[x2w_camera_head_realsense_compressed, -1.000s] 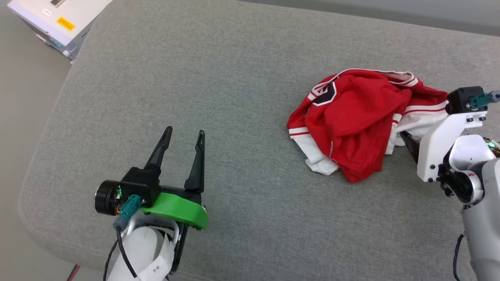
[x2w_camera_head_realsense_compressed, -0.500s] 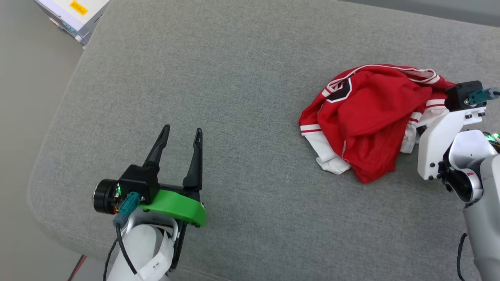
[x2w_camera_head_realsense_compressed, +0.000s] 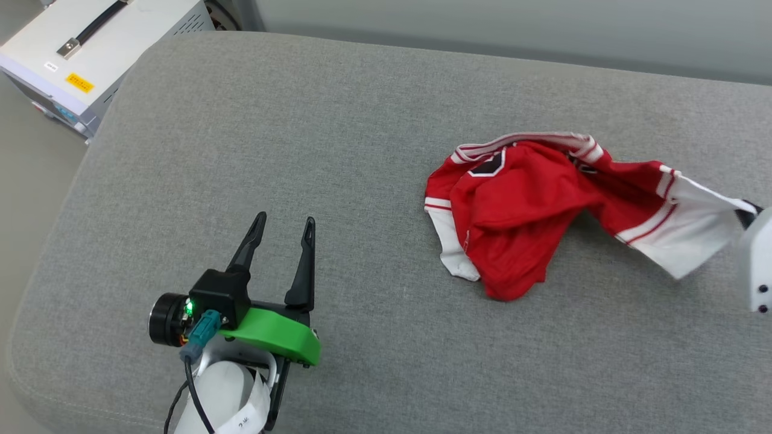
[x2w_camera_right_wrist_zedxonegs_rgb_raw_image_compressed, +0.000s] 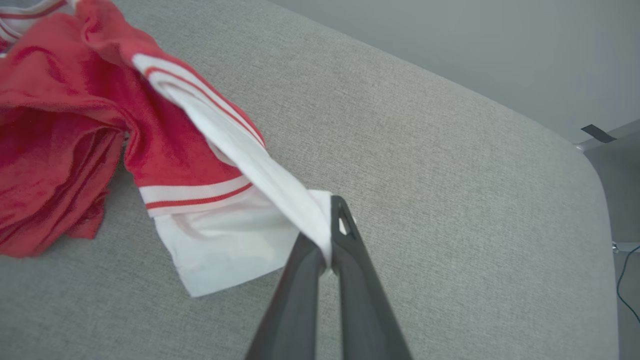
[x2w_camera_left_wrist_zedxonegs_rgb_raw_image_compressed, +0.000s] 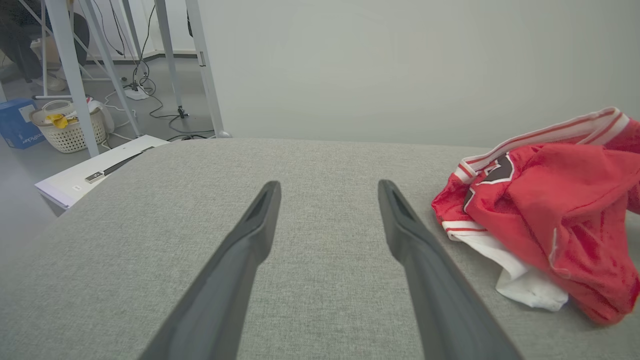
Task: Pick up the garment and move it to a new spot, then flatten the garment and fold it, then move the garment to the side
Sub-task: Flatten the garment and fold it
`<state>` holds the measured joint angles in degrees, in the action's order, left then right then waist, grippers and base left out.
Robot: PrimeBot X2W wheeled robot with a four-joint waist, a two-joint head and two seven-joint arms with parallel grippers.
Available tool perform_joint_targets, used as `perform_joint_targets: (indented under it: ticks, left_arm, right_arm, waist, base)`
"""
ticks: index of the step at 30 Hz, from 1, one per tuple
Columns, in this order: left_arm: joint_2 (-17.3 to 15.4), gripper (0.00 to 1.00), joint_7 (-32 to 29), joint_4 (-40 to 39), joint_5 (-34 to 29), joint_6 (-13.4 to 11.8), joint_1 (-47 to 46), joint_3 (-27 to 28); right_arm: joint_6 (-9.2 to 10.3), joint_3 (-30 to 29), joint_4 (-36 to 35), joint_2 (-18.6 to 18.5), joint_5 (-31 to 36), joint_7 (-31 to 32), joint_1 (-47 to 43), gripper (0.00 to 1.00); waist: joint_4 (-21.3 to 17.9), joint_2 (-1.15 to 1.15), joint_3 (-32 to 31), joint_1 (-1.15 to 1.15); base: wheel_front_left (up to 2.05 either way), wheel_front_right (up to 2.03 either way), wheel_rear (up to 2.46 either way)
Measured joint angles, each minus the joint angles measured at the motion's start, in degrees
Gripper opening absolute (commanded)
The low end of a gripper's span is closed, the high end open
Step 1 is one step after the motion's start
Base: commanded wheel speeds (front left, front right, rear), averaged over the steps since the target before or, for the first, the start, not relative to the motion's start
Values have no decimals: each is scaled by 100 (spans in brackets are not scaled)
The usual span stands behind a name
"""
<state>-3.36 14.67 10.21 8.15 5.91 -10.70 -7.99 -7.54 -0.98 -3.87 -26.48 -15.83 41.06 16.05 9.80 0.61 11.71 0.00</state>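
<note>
The garment, a red jersey with red-white striped trim, lies crumpled on a grey upholstered cushion, right of centre in the head view. Part of a black, white-outlined character shows near its upper edge.

Nearest to us, at the lower left of that view, the left gripper hovers over bare cushion, well apart from the garment. Its two dark fingers are spread and hold nothing. In the left wrist view we see the same spread fingers rising from the bottom edge, with the garment at the right of the frame.

Farther right, one white sleeve is drawn out from the heap toward the right edge of the head view, lifted off the cushion. In the right wrist view the right gripper is clenched on the hem of this sleeve. We see white cloth pinched between the two fingertips, and the red body bunched at the upper left.

Beyond the cushion, at the upper left of the head view, stands a white equipment case with a black handle. In the upper left of the left wrist view we note metal frame legs, a woven basket and a blue box on the floor.
</note>
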Motion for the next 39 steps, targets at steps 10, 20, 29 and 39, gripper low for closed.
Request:
perform_joint_targets:
  ticks: [10,20,29,39]
  left_arm:
    - [14,100,0,-19,-11,49,-10,-105]
    - [18,100,0,7,-12,93,-142,-237]
    - [19,100,0,-3,2,97,-260,-293]
    - [20,100,0,26,31,42,-265,-256]
  right_arm:
    - [0,-571,212,-560,-403,788,203,0]
    - [0,-668,1637,-641,-371,732,1442,0]
    - [0,-701,2804,-550,335,-277,2544,100]
    - [0,-433,3310,-387,446,-1534,2649,100]
  waist:
    - [113,0,108,0]
    - [560,0,479,0]
    - [810,0,823,0]
    - [682,0,662,0]
  base:
    - [0,0,0]
    - [0,0,0]
    - [0,0,0]
    - [0,0,0]
